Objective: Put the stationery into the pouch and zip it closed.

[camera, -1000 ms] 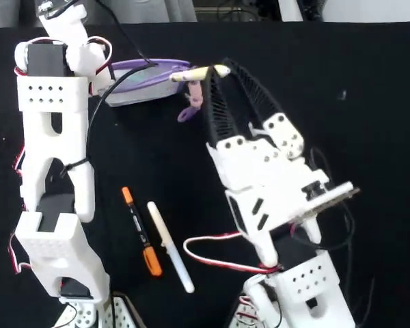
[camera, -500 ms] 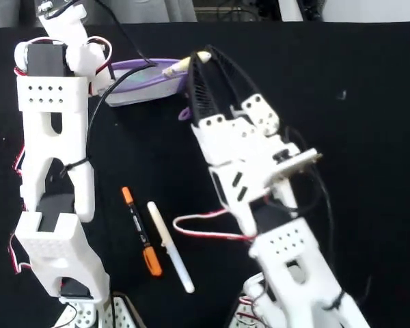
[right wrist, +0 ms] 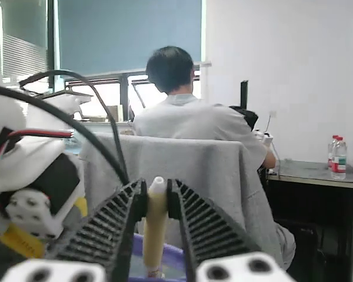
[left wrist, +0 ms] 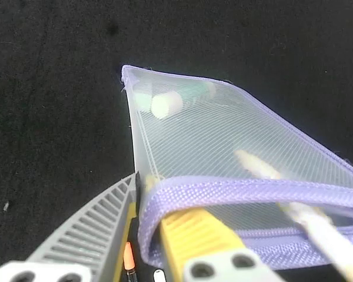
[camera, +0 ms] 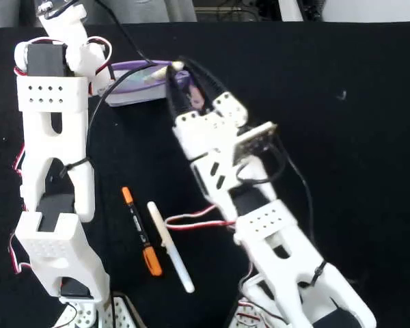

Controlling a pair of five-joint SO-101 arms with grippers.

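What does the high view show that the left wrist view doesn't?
High view adds: the right gripper shut on the cream pen, plus the whole of the orange marker and white pen. Left wrist view adds: pale items inside the mesh, and how the left gripper clamps the rim. Both: the purple pouch with the cream pen at its mouth.

purple-edged striped pouch (left wrist: 223,135), cream pen (right wrist: 155,223), orange marker (camera: 139,232)
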